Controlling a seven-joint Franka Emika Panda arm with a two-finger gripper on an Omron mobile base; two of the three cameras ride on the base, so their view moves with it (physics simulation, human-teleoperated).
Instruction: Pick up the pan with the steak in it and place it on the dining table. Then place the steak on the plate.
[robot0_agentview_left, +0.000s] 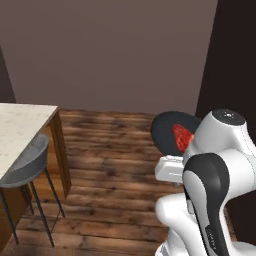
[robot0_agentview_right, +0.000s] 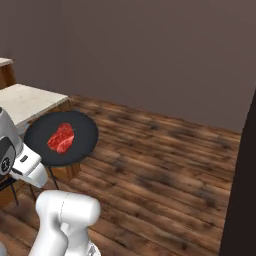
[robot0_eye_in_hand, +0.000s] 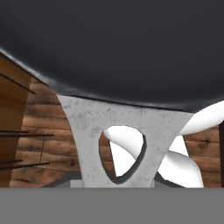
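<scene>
The pan (robot0_eye_in_hand: 118, 48) is right up against the hand camera. Its dark round inside takes up the top of that frame, and its pale metal handle end (robot0_eye_in_hand: 118, 144), with a hole in it, sits at the bottom middle.

In the left base view, the white arm (robot0_agentview_left: 215, 175) fills the lower right. The pan (robot0_agentview_left: 170, 131) peeks out from behind it at the middle right, up in the air over the wooden floor (robot0_agentview_left: 115, 160).

In the right base view the pan (robot0_agentview_right: 62, 137) is at the middle left, seen from above. The gripper's tips are hidden, but it looks closed on the pan's handle, since the pan hangs in the air by the hand.

The dining table (robot0_agentview_left: 20, 130) is at the left of the left base view, with a grey stool (robot0_agentview_left: 27, 165) next to it. The pan is not on it yet.

The steak (robot0_agentview_right: 61, 137) lies inside the pan, small and red.

So I think the pan is picked up and on its way. Still to do: set it on the table, then move the steak to the plate.

The right base view shows the whole steak. The left one shows part of it (robot0_agentview_left: 182, 136). The hand view shows the pan's inside.
</scene>
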